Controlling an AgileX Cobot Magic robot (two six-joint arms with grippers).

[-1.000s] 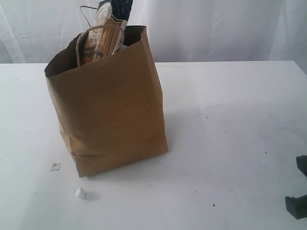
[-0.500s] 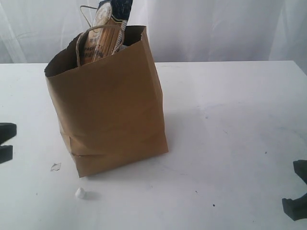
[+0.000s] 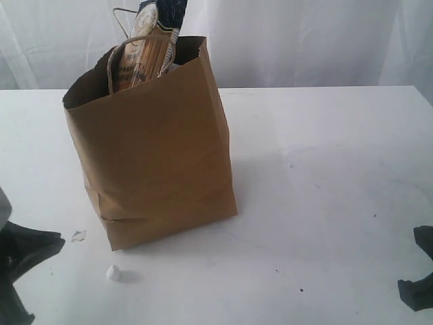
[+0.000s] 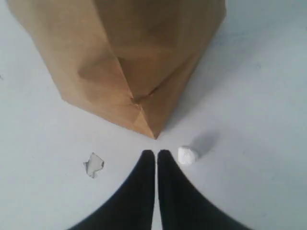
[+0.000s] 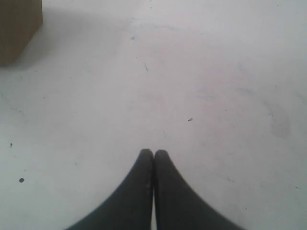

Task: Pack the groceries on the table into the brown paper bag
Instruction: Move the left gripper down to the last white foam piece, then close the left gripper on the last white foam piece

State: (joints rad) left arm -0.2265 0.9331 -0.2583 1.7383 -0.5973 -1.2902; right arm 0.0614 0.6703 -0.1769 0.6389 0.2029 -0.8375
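Observation:
The brown paper bag (image 3: 152,142) stands upright on the table (image 3: 325,169), left of centre. The long spaghetti packet (image 3: 143,51) sticks out of its top, and the other groceries inside are hidden. One small white lump (image 3: 113,273) lies on the table just in front of the bag's near corner. My left gripper (image 4: 156,153) is slightly open and empty, its tips well above the table, to the left of the lump. My right gripper (image 5: 153,153) is shut and empty over bare table near the right edge (image 3: 418,291).
A small torn whitish scrap (image 3: 78,235) lies flat on the table left of the lump, also seen in the left wrist view (image 4: 94,165). White curtains (image 3: 304,40) hang behind the table. The bag's corner (image 5: 17,28) shows far off in the right wrist view.
My left gripper has come in from the left edge and moved down toward the white lump. The right gripper has hardly shifted. Bag and lump have not moved.

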